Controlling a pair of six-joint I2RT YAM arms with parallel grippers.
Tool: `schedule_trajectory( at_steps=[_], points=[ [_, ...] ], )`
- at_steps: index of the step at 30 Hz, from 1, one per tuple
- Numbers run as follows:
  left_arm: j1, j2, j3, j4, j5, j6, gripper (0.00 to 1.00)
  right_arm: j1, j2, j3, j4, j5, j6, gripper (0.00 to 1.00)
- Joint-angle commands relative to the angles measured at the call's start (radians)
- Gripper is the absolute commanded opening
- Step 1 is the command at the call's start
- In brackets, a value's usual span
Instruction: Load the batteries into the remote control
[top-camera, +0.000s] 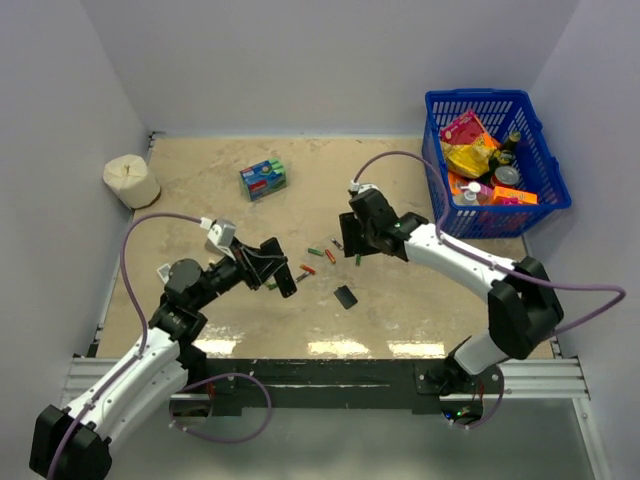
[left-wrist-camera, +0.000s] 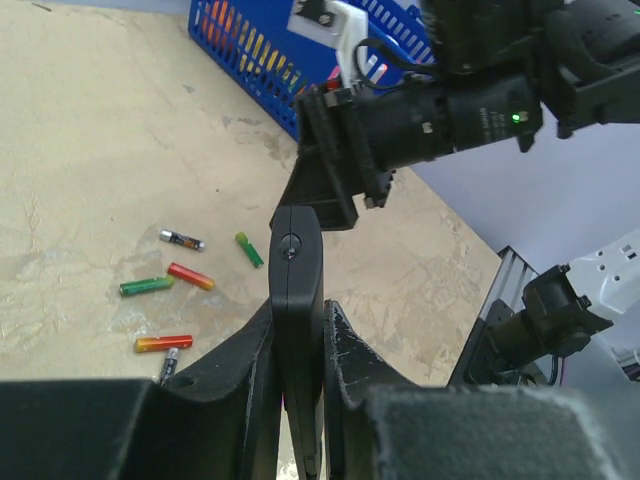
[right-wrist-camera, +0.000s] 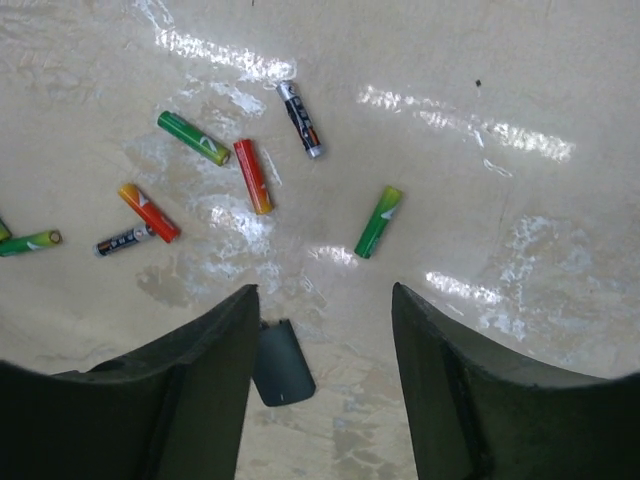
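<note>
The beige table (top-camera: 200, 210) is carrying everything, with a blue basket (top-camera: 545, 195) of packets sitting at its far right corner, well apart from the work

The left gripper (left-wrist-camera: 298, 340) is clamping the remote control (left-wrist-camera: 297, 300) on edge between its two fingers (left-wrist-camera: 245, 360), the jaws closed tight against the slim black body, and is holding it raised above the table left of centre. The remote is looking stiff, light and smooth-sided, so it is probably liable to twist in the grip if pressed hard; a hold across the narrow sides near the middle, as here, is seeming the soundest

The right gripper (right-wrist-camera: 325, 310) is hovering over the table with its jaws standing well apart and nothing between them, pointing down at the scattered cells

The back cover (right-wrist-camera: 281, 363) is lying flat and loose on the table, just beside the right gripper's left finger; thin and low, it is likely awkward to pinch

The batteries (top-camera: 320, 255) are lying near the middle of the table, several orange-red, some green, two dark ones with metal ends. The green battery (right-wrist-camera: 378, 222) is lying alone, nearest the open jaws. Each is looking hard, light, round and glossy, so it is apt to roll or squirt out; pinching across the middle of the barrel, fingers square to its length, is seeming best
</note>
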Motion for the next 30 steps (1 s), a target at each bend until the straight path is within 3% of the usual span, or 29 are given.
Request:
schedule_trajectory(
  at_steps=[1, 6, 12, 18, 30],
  points=[
    [0.019, -0.021, -0.070, 0.076, 0.020, 0.016, 0.00, -0.002, 0.105, 0.134, -0.021, -0.046, -0.056, 0.54],
    [0.031, -0.001, -0.159, 0.236, 0.037, -0.091, 0.00, 0.022, 0.206, 0.229, -0.046, -0.083, -0.105, 0.35],
    [0.043, 0.003, -0.188, 0.273, -0.018, -0.145, 0.00, 0.042, 0.298, 0.298, -0.070, -0.094, -0.148, 0.24],
    [0.043, -0.011, -0.180, 0.191, -0.098, -0.190, 0.00, 0.076, 0.361, 0.347, -0.092, -0.106, -0.171, 0.20],
    [0.043, -0.049, -0.159, 0.105, -0.098, -0.204, 0.00, 0.082, 0.463, 0.413, -0.127, -0.020, -0.200, 0.16]
  ],
)
